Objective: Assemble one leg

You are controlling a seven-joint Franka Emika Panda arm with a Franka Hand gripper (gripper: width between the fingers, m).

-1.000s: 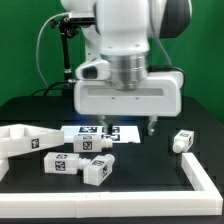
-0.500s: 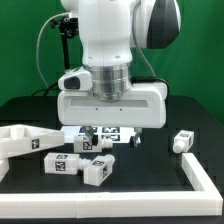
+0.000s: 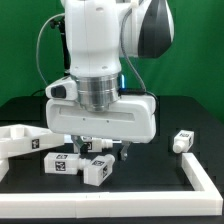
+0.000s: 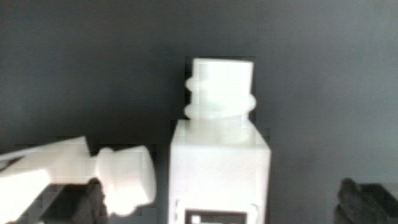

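- Your gripper (image 3: 104, 150) hangs low over the black table (image 3: 150, 195). It is released, with the jaws spread wide and grasping nothing.
- The leg (image 4: 222, 160) lies on the table directly between the two fingers (image 4: 365, 195), and its body runs lengthwise along the gap.
- Its knobbed screw end (image 4: 221, 85) points out beyond the fingertips, away from the hand.
- In the wrist view you can see bare dark table between the leg and the finger that shows most clearly, so that pad is not touching it.
- A second leg (image 4: 63, 165) lies slanted just beside the first, on the other finger's side. Its ribbed end is close to the leg's flank, but you cannot tell whether they touch.
- In the exterior view, tagged blocks (image 3: 97, 171) of the same kind sit just in front of the gripper.
- A lone block (image 3: 182, 141) rests well apart from the gripper, toward the exterior view's right.
- The large flat panel (image 3: 18, 140) lies well apart on the exterior view's left.
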